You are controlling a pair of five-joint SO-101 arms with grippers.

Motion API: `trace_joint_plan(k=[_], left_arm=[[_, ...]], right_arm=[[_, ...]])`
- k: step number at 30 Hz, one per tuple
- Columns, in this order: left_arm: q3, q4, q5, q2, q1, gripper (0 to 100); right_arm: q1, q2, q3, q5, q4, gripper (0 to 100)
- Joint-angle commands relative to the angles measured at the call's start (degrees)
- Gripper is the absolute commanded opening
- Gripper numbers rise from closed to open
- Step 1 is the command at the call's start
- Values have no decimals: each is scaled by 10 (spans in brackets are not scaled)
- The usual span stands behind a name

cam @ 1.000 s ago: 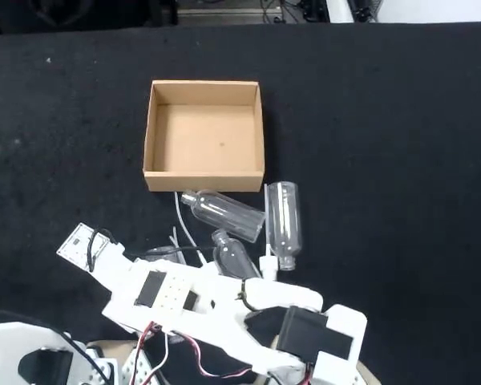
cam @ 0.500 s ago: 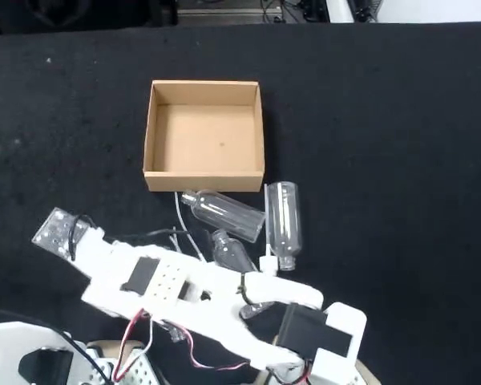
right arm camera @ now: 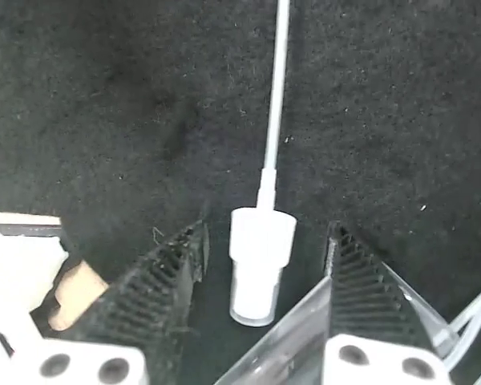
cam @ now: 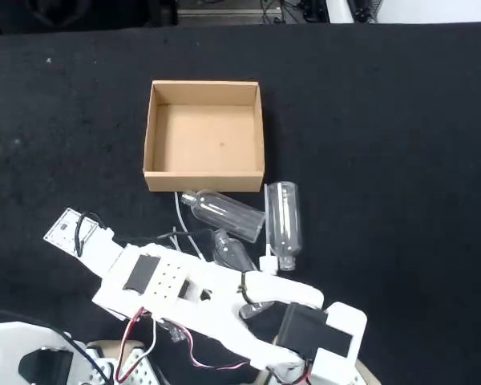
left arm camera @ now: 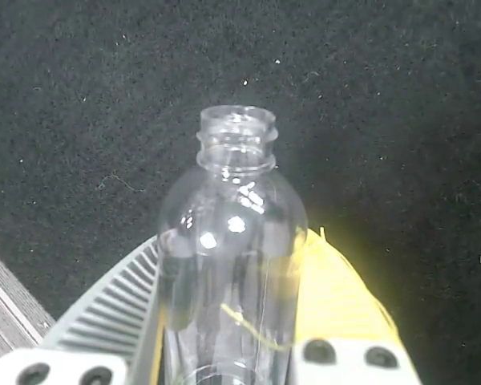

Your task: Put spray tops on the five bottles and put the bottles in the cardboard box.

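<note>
Near the front edge of the black mat (cam: pixel 385 160), both arms are low over the work.

- The left gripper (left arm camera: pixel 232 241) is clamped on the held bottle (left arm camera: pixel 232 208), with a grey finger on one flank and a yellow finger on the other. It grips at the shoulder, so the open neck sticks out free past the fingertips. The bottle has no top on it. The grip probably leaves the neck clear for a top to go in.
- The right gripper (right arm camera: pixel 264 233) has its jaws apart, one either side of a white spray top (right arm camera: pixel 260 257). Neither jaw is touching it that can be seen. The top's dip tube (right arm camera: pixel 276 96) runs straight out beyond the fingertips. The gripper looks lined up to close on the cap body, which would leave the tube free to feed into a neck.
- The cardboard box (cam: pixel 204 181) is further back with nothing in it.
- Just off the box's near wall lies a bottle (cam: pixel 223 212), on its side and uncapped. A second bottle (cam: pixel 283 216) lies beside it. A third bottle (cam: pixel 231 250) is partly tucked under an arm (cam: pixel 168 289); which arm that is cannot be told from above.

Judgement: the task is at an early stage, with no bottle boxed, and the next step is grasping the top.
</note>
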Motion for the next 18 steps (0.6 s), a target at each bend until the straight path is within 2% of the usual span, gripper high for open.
trace_joint_plan(k=[1, 10, 12, 15, 18], left_arm=[[-33, 4, -4, -11, -6, 30], [-65, 10, -2, -11, -7, 30], [-85, 39, -3, -11, -7, 30], [-117, 91, -2, -11, -4, 30], [-138, 118, 0, -11, -2, 30]], right_arm=[[-15, 9, -29, -3, 7, 215], [-12, 78, -37, -3, 8, 211], [-13, 79, -44, -3, 8, 158], [-11, 79, -57, -3, 8, 5], [-6, 68, -74, -2, 33, 11]])
